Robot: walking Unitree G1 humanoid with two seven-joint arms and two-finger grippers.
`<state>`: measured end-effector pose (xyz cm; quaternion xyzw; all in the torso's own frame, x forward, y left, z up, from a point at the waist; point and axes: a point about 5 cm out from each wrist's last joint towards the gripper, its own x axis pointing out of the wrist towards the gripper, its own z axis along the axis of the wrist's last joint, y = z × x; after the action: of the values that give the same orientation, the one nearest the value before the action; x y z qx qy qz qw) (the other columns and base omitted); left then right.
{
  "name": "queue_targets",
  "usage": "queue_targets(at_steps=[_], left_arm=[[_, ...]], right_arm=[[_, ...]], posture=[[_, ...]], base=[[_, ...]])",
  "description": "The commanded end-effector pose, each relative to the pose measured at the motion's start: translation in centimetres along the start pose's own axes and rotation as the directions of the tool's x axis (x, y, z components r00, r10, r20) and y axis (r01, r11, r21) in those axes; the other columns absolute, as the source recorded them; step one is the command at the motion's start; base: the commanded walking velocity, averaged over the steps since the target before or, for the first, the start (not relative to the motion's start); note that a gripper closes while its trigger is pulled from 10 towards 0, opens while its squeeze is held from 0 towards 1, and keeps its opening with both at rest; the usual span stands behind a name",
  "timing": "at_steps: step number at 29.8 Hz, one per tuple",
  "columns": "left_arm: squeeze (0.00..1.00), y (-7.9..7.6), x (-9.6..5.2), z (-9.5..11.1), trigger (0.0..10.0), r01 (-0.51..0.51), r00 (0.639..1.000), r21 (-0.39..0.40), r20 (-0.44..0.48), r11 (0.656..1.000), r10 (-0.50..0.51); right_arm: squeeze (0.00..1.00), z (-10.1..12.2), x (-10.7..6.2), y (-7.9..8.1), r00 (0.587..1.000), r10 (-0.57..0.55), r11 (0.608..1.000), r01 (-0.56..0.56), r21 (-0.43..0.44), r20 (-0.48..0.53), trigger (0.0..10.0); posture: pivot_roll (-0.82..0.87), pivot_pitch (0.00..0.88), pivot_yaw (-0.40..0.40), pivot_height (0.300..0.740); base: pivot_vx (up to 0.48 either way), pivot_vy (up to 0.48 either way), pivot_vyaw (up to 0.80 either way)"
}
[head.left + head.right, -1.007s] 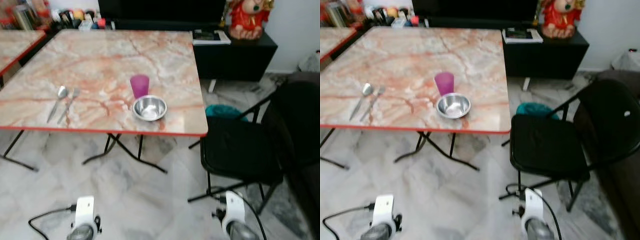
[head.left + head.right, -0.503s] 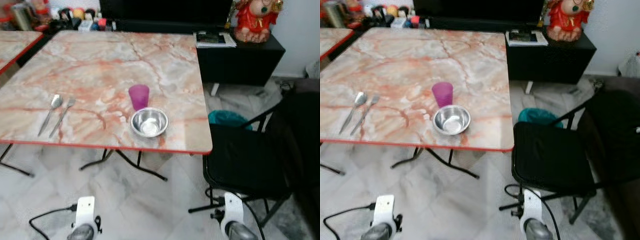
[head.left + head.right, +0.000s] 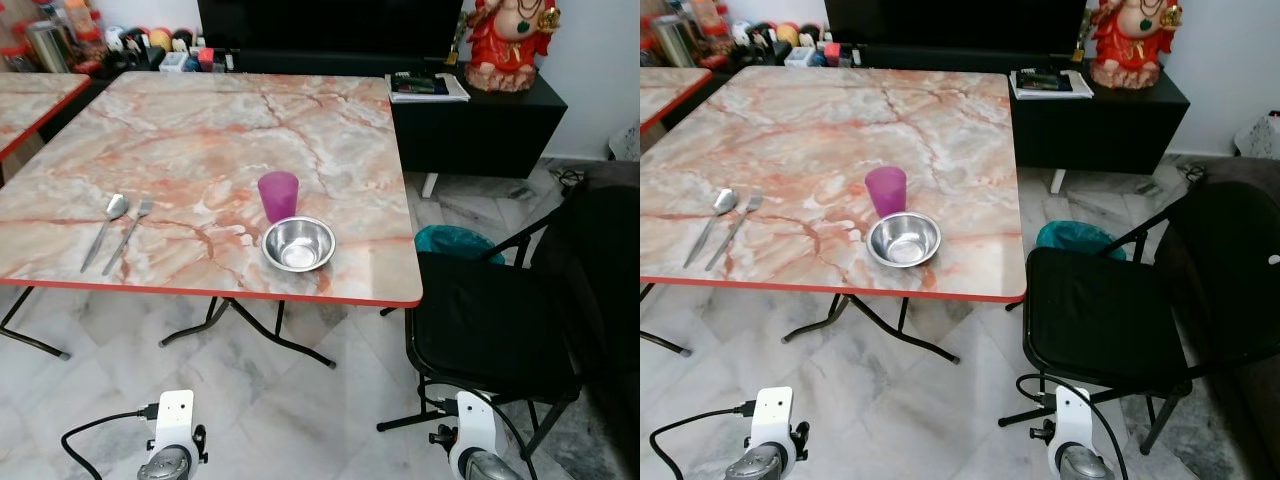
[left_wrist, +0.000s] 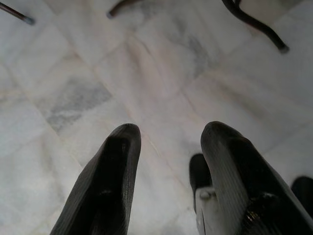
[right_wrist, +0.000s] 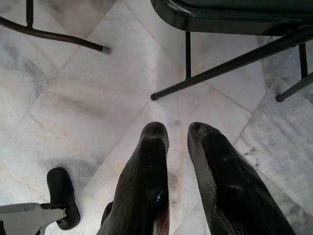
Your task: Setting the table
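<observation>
On the marble table (image 3: 200,120) with a red rim, a purple cup (image 3: 278,194) stands upright just behind a steel bowl (image 3: 298,243), near the front right corner. A spoon (image 3: 106,228) and a fork (image 3: 128,232) lie side by side near the front left. Both arms hang low in front of the table, the left arm (image 3: 170,445) and the right arm (image 3: 475,445). My left gripper (image 4: 171,131) is open over the marble floor, holding nothing. My right gripper (image 5: 178,128) has a narrow gap between its fingers, empty, above the floor by the chair legs.
A black folding chair (image 3: 490,320) stands right of the table, with a teal bin (image 3: 455,240) behind it. A black cabinet (image 3: 480,120) carries a red figurine (image 3: 505,40). A second table (image 3: 30,95) is at far left. The table's folding legs (image 3: 270,330) cross underneath.
The camera has shifted and steadied, so the table sits differently in the picture. Cup, bowl, spoon and fork keep their places on the table. Both arms still hang low.
</observation>
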<state>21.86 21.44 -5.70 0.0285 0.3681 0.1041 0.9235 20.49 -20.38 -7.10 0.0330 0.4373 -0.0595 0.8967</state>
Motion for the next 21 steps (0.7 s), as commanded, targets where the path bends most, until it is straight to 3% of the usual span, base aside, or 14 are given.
queue_targets(at_steps=[1, 7, 10, 13, 21], left_arm=[[0.00, 0.6, -0.1, 0.0, 10.0, -0.032, 0.999, -0.004, 0.023, 0.999, 0.032], [0.00, 1.7, -0.2, 1.1, 10.0, -0.095, 0.989, -0.023, 0.107, 0.995, 0.097], [0.00, 2.9, -0.5, 2.4, 10.0, -0.149, 0.966, -0.041, 0.207, 0.988, 0.155], [0.00, 3.2, -0.7, 2.8, 10.0, -0.162, 0.956, -0.042, 0.241, 0.986, 0.167], [0.00, 3.7, -2.5, 4.2, 10.0, -0.179, 0.892, 0.044, 0.428, 0.983, 0.144]], right_arm=[[0.00, -0.3, 0.0, -0.2, 1.000, -0.007, 1.000, 0.007, 0.008, -0.011, 10.0], [0.00, -0.3, -0.1, -0.2, 1.000, -0.008, 1.000, 0.008, 0.007, -0.011, 10.0], [0.00, -0.3, -0.1, -0.3, 1.000, -0.008, 1.000, 0.008, 0.004, -0.013, 10.0], [0.00, -0.3, -0.1, -0.3, 1.000, -0.007, 1.000, 0.007, 0.002, -0.014, 10.0], [0.00, -0.3, -0.1, -0.3, 1.000, -0.006, 1.000, 0.006, 0.001, -0.013, 10.0]], posture=[[0.02, 0.098, -0.015, 0.736], [0.02, 0.101, -0.015, 0.736], [0.02, 0.103, -0.016, 0.736], [0.02, 0.103, -0.016, 0.736], [0.02, 0.100, -0.014, 0.736]], base=[[0.000, 0.000, 0.00], [0.000, 0.000, 0.00], [0.000, 0.000, 0.00], [0.000, 0.000, 0.00], [0.000, 0.000, 0.00]])
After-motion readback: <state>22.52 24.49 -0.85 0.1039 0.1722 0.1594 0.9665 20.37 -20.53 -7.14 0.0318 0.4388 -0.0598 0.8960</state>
